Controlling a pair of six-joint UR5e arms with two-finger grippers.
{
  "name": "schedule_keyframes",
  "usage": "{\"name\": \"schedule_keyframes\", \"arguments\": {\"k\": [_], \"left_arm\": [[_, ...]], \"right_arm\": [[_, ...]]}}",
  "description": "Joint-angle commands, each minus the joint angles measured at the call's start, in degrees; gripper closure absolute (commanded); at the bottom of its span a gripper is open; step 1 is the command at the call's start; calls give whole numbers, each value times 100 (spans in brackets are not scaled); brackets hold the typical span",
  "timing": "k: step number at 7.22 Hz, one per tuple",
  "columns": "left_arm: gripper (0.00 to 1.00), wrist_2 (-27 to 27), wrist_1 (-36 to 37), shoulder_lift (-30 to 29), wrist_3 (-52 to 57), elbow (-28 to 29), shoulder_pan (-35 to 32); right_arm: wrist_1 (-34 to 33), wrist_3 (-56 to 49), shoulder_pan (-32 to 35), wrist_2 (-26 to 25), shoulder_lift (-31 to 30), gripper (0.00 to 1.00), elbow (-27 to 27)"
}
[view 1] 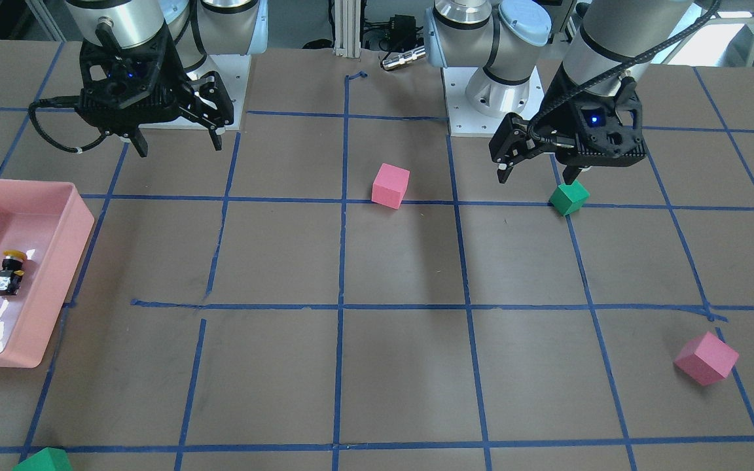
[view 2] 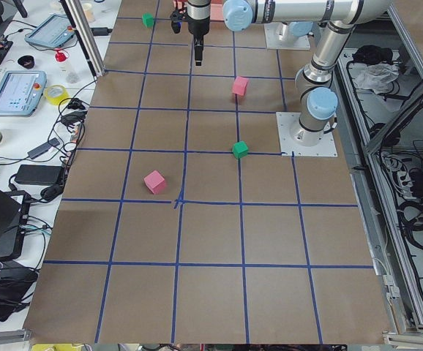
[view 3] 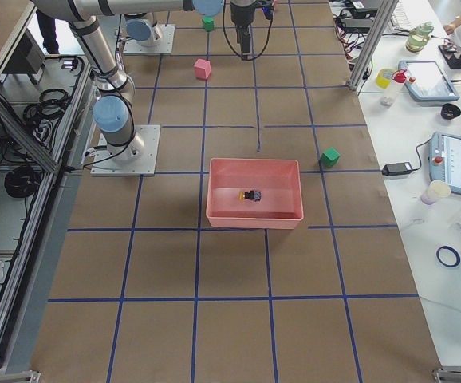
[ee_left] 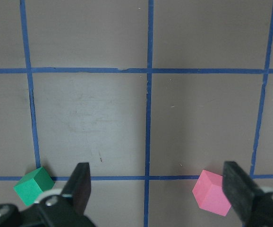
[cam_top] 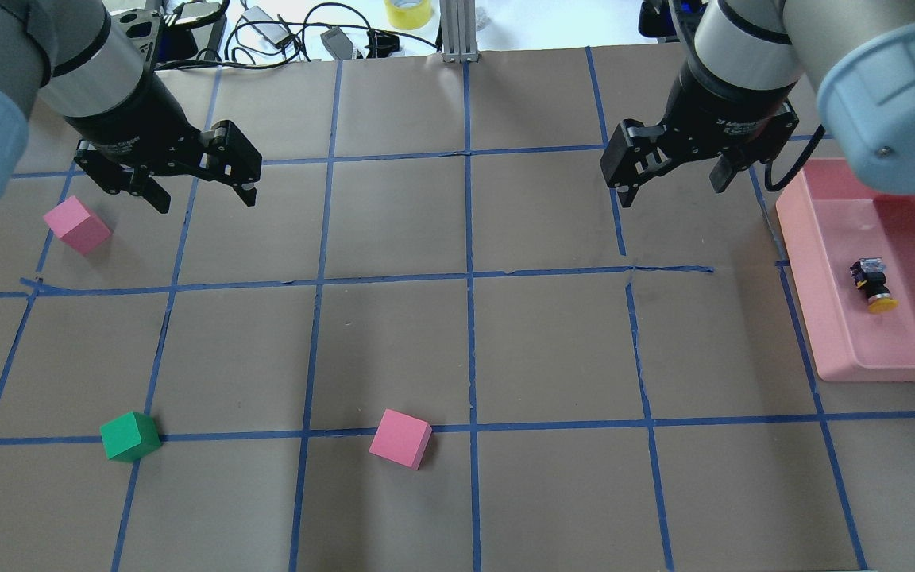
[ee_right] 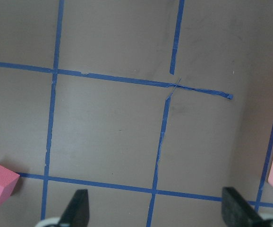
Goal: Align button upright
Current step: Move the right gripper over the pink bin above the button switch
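Note:
The button (cam_top: 873, 284), with a yellow cap, black body and silvery base, lies on its side inside the pink tray (cam_top: 803, 262). It also shows as the button (view 1: 7, 271) in the front view, cap pointing toward the robot. My right gripper (cam_top: 673, 195) hangs open and empty above the table, beside the tray's inner edge and apart from it. Over the opposite half of the table, my left gripper (cam_top: 205, 199) is also open and empty. The right wrist view shows the right gripper (ee_right: 156, 210) fingers over the paper, with a pink cube at the left and the tray's edge at the right.
A pink cube (cam_top: 76, 225) sits near the left gripper. A green cube (cam_top: 130, 435) and another pink cube (cam_top: 400, 438) lie closer to the robot. Another green cube (view 1: 43, 461) sits near the pink tray. Blue tape lines grid the brown paper.

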Motion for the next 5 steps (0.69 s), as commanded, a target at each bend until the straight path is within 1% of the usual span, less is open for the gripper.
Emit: {"name": "schedule_keyframes", "arguments": {"k": [1,3,4,5], "left_arm": [[0,-6,1,0,-1,0,0],[0,-6,1,0,8,0,0],[0,-6,1,0,-1,0,0],[0,-6,1,0,-1,0,0]], "right_arm": [[-32,-3,-24,-45,1,0,6],[-24,-56,-85,-45,10,0,6],[-50,-64,-207,-28,45,0,6],[-50,-73,-478,-19,71,0,6]]}}
